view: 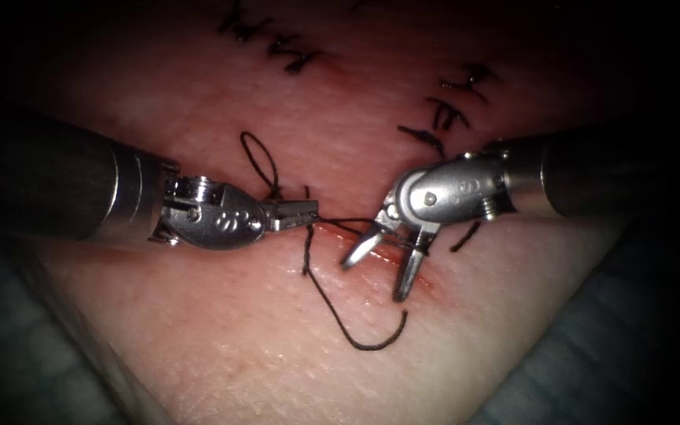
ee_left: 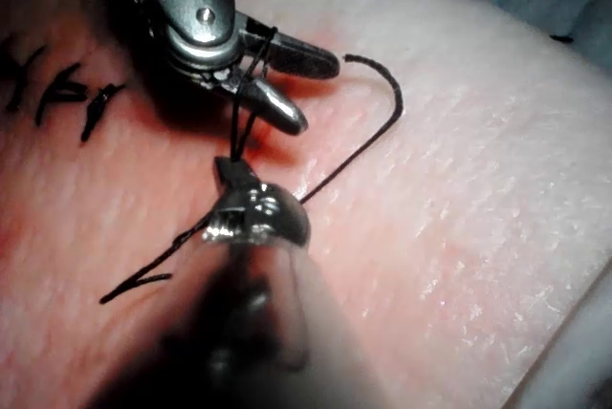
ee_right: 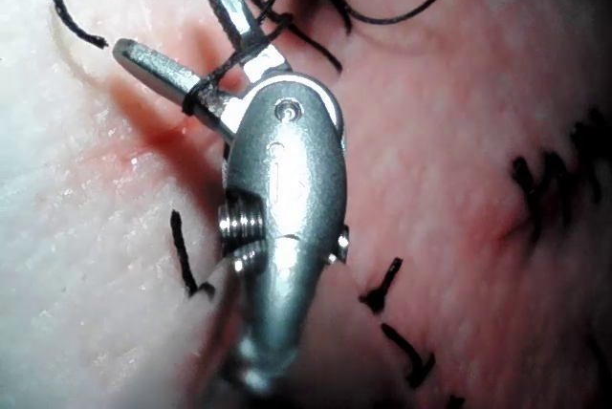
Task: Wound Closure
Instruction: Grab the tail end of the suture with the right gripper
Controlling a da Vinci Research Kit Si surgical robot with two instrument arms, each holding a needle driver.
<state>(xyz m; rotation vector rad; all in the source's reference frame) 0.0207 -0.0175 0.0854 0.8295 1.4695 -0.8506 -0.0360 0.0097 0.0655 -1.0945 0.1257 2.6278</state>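
On the tissue (view: 222, 315) our left claw (view: 297, 211) sits clamped on the thread (view: 332, 301) at the cut (view: 371, 240), its long axis pointing right. Our right claw (view: 379, 264) stands wide just beside it to the right, thread wrapped around its jaws. The free tail curls toward us; the needle, perhaps, lies elsewhere.

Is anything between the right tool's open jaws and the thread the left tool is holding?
Nothing visible. The thread runs from the shut left tool straight to the open right tool and already wraps around its jaws, above the cut in the tissue.
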